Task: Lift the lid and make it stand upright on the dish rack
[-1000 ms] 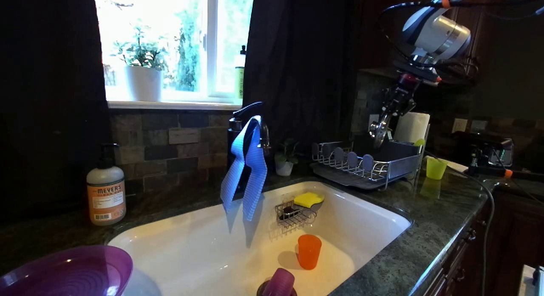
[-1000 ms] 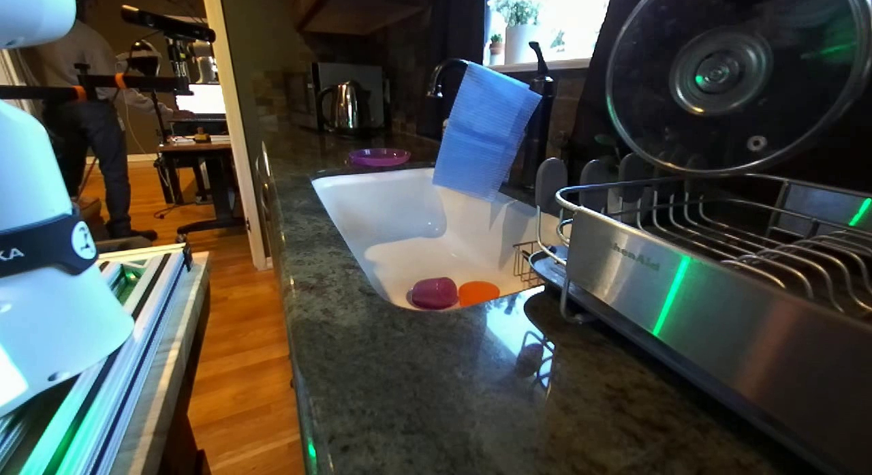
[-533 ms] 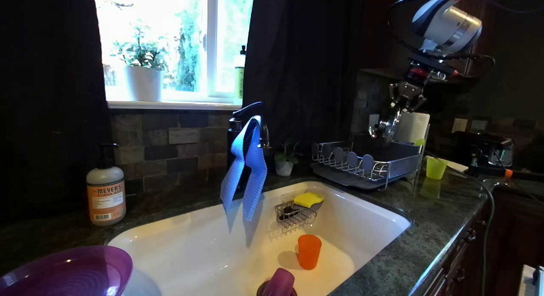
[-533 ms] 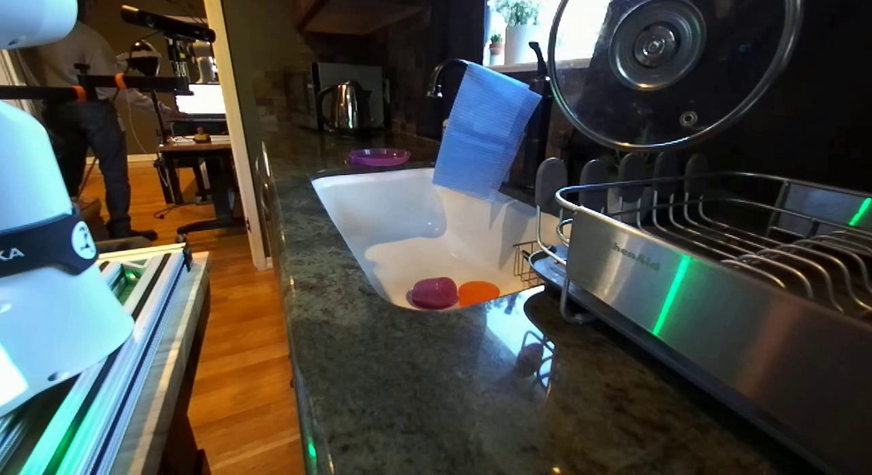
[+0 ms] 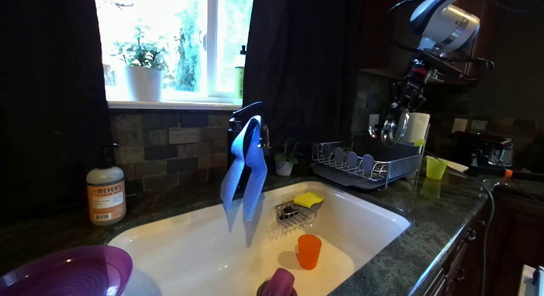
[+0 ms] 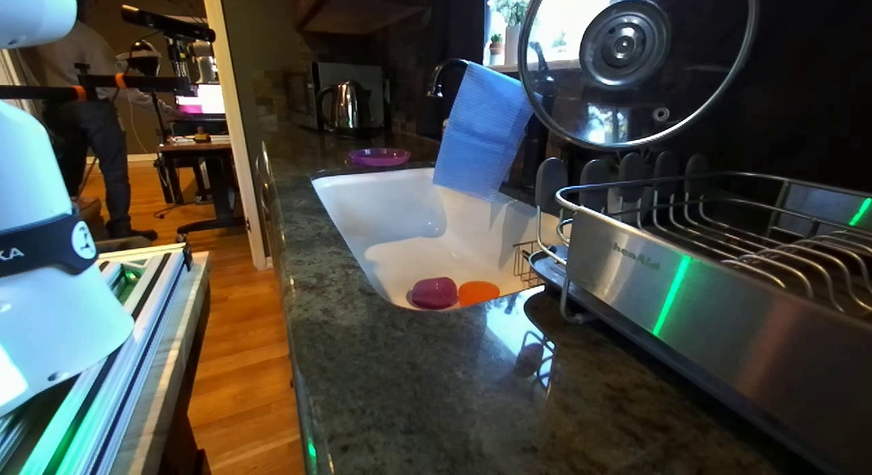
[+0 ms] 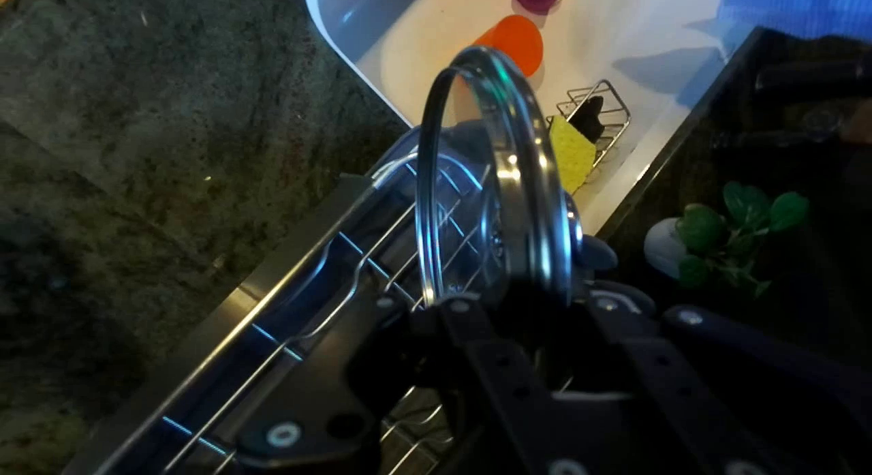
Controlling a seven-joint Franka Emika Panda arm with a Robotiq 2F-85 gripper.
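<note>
The dish rack (image 6: pixel 722 318) runs out of frame in an exterior view, 5 grey prongs (image 6: pixel 552 182) along 1 side. Above the rack hangs the lid (image 6: pixel 623 44), nearly upright, its top cut off there; the wrist view shows the gripper (image 7: pixel 507 301) clamped on the lid's rim, though shadow hides the contact. Just beside the rack, a yellow-green cup (image 5: pixel 436 169) appears only in an exterior view. The sink (image 5: pixel 182 241) near the rack holds a purple cup (image 5: pixel 279 282) and an orange cup (image 5: pixel 309 252), the latter partly masked by the lid in the wrist view. Far from the rack, only in an exterior view, are a kettle (image 6: pixel 347 107) and a person (image 6: pixel 95 114), face unreadable.
</note>
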